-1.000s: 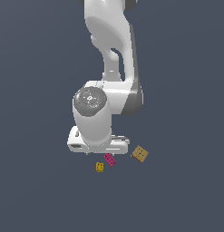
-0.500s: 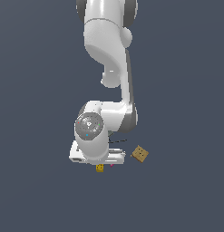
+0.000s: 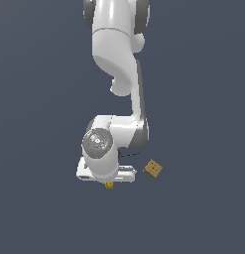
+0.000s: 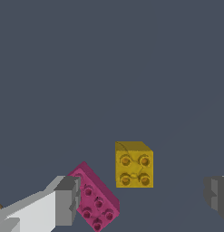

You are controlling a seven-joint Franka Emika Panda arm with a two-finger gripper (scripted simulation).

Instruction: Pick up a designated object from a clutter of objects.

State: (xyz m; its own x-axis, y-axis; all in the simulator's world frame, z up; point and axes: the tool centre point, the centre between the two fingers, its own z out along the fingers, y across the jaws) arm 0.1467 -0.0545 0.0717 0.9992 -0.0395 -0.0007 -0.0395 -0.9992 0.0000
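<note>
The designated object, a tiny mustard-yellow brick with four studs, lies on the dark floor between my two fingers in the wrist view. My gripper is open, one grey fingertip on one side and the other at the frame's edge, neither touching the brick. A flat pink brick lies beside the nearer fingertip. In the exterior view only a sliver of the yellow brick peeks out under the hand, whose fingers are hidden. The rest of the clutter is off to the side.
A tan perforated block rests on the floor to the exterior view's right of the hand. The white arm rises over the scene and covers the floor behind it.
The hand has come down over the bricks. The pink brick, visible a second ago in the exterior view, is now hidden under the hand, and only a bit of the yellow brick shows.
</note>
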